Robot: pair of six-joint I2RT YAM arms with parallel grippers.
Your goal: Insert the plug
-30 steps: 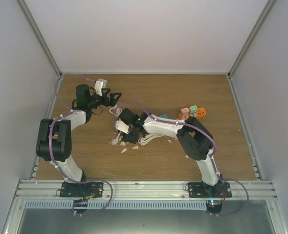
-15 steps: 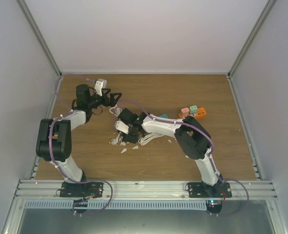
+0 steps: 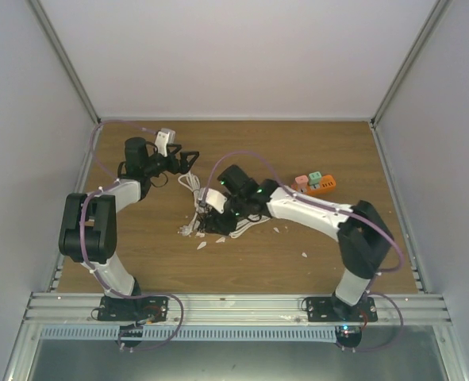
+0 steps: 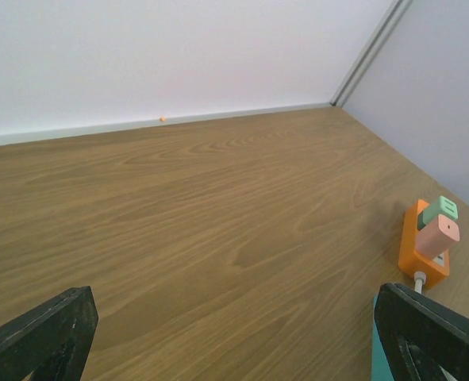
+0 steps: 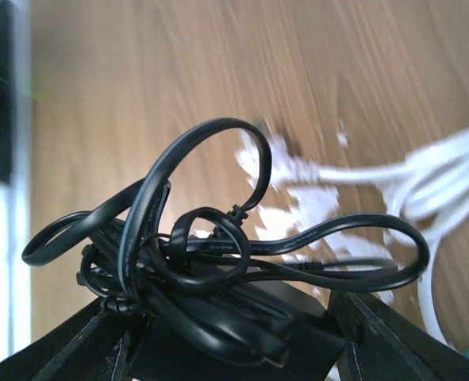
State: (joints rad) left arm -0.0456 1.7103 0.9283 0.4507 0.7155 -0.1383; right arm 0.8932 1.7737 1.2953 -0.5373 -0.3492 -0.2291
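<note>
The plug [image 5: 242, 337] is a black adapter block with a tangled black cable [image 5: 182, 250] piled on it. My right gripper [image 5: 234, 349] is shut on the block, one finger on each side; its prongs are hidden. From above, the right gripper [image 3: 217, 216] sits mid-table over the black bundle [image 3: 228, 222] and the white cable [image 3: 250, 225]. An orange power strip [image 3: 324, 186] at the right carries a pink plug [image 4: 438, 235] and a green plug [image 4: 441, 208]. My left gripper [image 3: 188, 159] stands open at the back left with nothing between its fingers.
White cable loops [image 3: 190, 184] and small white scraps [image 3: 201, 244] lie around the right gripper. A teal object [image 4: 381, 349] shows beside the left gripper's right finger. White walls enclose the wooden table [image 3: 242, 143] on three sides.
The right arm's elbow has swung out to the right and its wrist has shifted back. Its jaws narrowed slightly on the black adapter. The left arm has not moved.
</note>
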